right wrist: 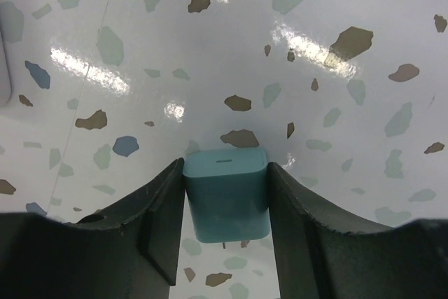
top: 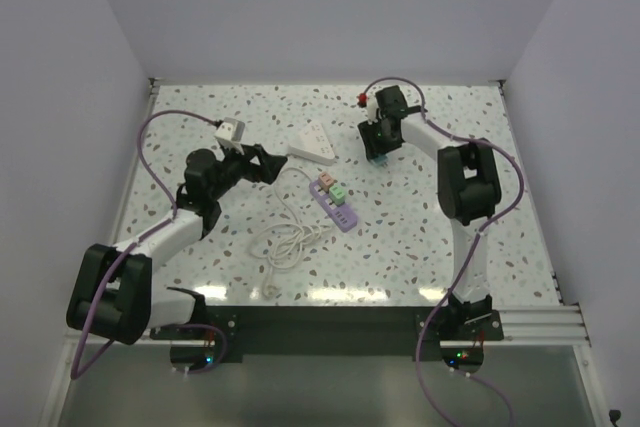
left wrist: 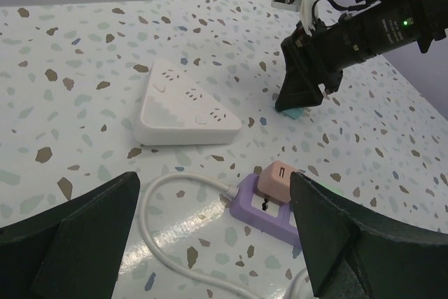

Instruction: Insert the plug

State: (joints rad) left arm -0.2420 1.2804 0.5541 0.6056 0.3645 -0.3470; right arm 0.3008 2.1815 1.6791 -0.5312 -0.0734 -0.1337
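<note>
The small teal block plug (right wrist: 226, 197) sits low over the speckled white table (top: 530, 167), clamped between the right gripper's (top: 380, 152) fingers. The purple plastic power strip (top: 337, 209) lies toward the robot's left and nearer, long axis diagonal (pink and green cubes already fill its far end). The left gripper (top: 271, 164) hovers beside it, spread wide and empty.

No readable text, labels or numbers on anything.

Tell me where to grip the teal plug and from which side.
Grip the teal plug across its two flat, parallel side faces, coming down from above. It lies on its side on the table, and the right gripper fits flush against those faces.
</note>
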